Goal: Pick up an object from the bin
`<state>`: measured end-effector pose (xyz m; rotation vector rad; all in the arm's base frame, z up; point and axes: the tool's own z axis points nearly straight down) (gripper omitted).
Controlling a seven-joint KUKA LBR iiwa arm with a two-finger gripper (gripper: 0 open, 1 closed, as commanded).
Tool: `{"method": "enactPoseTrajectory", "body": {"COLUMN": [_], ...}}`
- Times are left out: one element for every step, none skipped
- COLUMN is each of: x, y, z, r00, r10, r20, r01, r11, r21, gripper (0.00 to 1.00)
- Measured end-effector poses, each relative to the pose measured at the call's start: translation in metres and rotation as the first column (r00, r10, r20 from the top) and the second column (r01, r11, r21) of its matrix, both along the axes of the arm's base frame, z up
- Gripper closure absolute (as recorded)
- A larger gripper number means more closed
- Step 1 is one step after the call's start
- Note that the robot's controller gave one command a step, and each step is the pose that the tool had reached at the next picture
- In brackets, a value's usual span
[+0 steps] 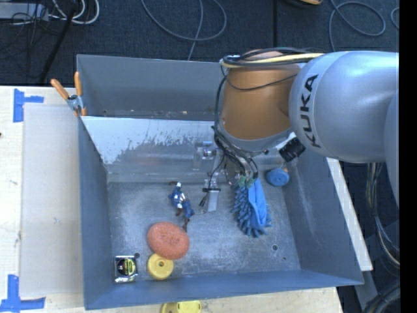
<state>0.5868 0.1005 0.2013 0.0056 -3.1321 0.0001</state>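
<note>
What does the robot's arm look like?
A fat, rounded silver-grey arm with KUKA in black letters. Its wrist wears a shiny orange-brown cover, ringed by thin black cables, and ends in a small silvery metal gripper.

The gripper [212, 197] hangs low over the middle of the grey bin [130, 194], beneath the arm's orange wrist cover [254, 103].

- Just beside the gripper, on the view's right: a blue fringed duster [251, 208], lying lengthwise on the floor. Contact cannot be determined.
- Further right and slightly beyond: a small blue round piece [278, 177].
- Just to the left: a small blue figure [180, 201].
- Nearer the camera and to the left: an orange-red round pad [168, 238], a yellow disc [160, 267] and a small tape measure [126, 268], well apart from the gripper.
</note>
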Motion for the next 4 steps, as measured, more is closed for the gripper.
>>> {"method": "enactPoseTrajectory", "body": {"x": [0.000, 0.001, -0.015, -0.020], "y": [0.000, -0.016, 0.006, 0.047], "z": [0.002, 0.029, 0.008, -0.026], "r00": [1.000, 0.999, 0.998, 0.992], "r10": [0.000, 0.046, 0.051, 0.125], "r20": [0.002, 0.007, 0.021, 0.006], "r01": [0.000, -0.046, -0.051, -0.125], "r11": [1.000, 0.999, 0.999, 0.992], "r21": [0.000, 0.001, -0.001, 0.000], "gripper": [0.00, 0.00, 0.00, 0.00]}}
